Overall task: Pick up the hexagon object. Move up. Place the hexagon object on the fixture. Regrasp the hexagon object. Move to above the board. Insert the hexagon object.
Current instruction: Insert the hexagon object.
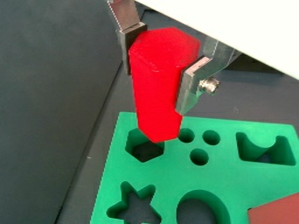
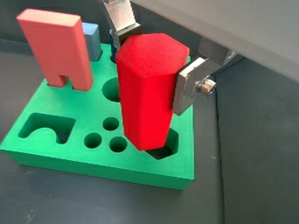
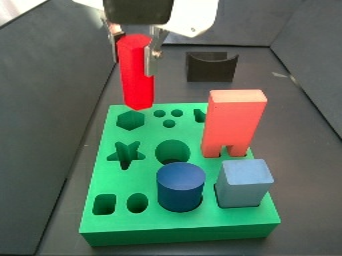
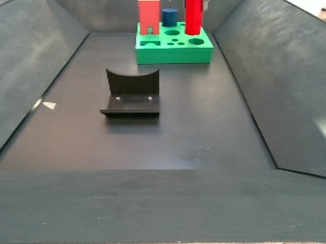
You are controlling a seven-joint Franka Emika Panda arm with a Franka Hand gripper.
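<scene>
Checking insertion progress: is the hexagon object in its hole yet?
Not yet: held upright by the pincer, the hexagon object hangs above the board.

— Where is the gripper [image 3: 136, 42]?

— At the far end, pointing down, its two silver fingers [image 2: 194, 83] clamped on the upper part of the upright hexagon object [image 2: 149, 87].

— And the arm?

— Only the white wrist shows.

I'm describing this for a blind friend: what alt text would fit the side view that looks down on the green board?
The end effector holds the red hexagon object upright just above the hexagon hole at a far corner of the green board. A salmon arch block, blue cylinder and blue cube stand in the board; the dark fixture sits behind.
</scene>
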